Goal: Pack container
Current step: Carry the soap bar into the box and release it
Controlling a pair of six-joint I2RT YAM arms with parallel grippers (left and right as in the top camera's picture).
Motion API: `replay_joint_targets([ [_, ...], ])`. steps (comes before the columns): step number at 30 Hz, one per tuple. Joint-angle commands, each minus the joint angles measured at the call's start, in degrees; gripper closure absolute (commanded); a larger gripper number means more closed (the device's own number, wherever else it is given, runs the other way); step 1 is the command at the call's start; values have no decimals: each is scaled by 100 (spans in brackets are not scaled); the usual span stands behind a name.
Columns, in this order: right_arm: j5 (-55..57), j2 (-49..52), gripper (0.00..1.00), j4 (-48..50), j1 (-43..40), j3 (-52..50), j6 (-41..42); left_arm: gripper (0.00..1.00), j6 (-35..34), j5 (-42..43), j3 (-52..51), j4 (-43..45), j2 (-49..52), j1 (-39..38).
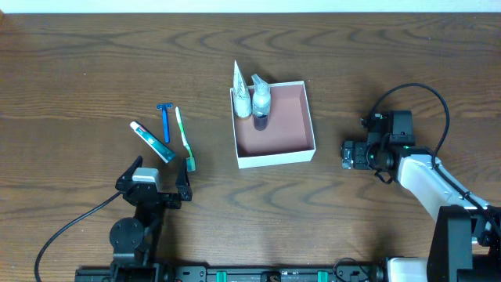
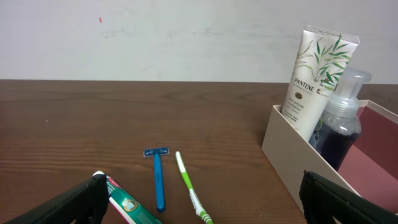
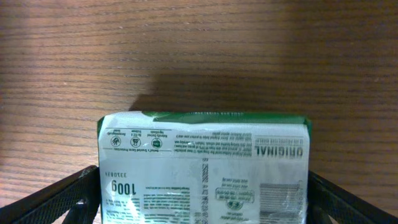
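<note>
The container (image 1: 274,160) is a square white box with a reddish-brown inside, at mid-table. A white Pantene tube (image 1: 241,94) and a dark pump bottle (image 1: 260,103) stand in its far left corner. Left of it, on the table, lie a blue razor (image 1: 165,121), a green toothbrush (image 1: 184,137) and a toothpaste tube (image 1: 151,141). My left gripper (image 1: 160,169) stands open just in front of these, holding nothing. My right gripper (image 1: 348,154) is right of the container, open, its fingers close beside the two ends of a green-and-white carton (image 3: 202,155) on the table.
The left wrist view shows the container's white wall (image 2: 292,162) at right, with the tube (image 2: 314,74) and bottle (image 2: 339,127) behind it. The razor (image 2: 159,180), toothbrush (image 2: 189,190) and toothpaste (image 2: 127,208) lie ahead of the left gripper (image 2: 202,186). Bare wood surrounds everything.
</note>
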Motion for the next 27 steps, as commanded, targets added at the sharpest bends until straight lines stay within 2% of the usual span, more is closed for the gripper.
replay_joint_targets([
  [1, 0, 15, 1, 63, -72, -26, -44, 2, -2, -7, -116, -166, -35, -22],
  [5, 2, 15, 3, 146, -70, -26, -44, 2, -2, -7, -116, -166, -35, -22],
  [11, -2, 15, 18, 245, -70, -26, -42, 2, -2, -7, -116, -166, -35, -22],
  [19, -142, 13, 16, 302, -70, 72, -17, 2, -2, -7, -116, -166, -35, -22],
  [27, -787, 11, 18, -350, -68, 1032, -22, 2, -2, -7, -116, -166, -35, -22],
])
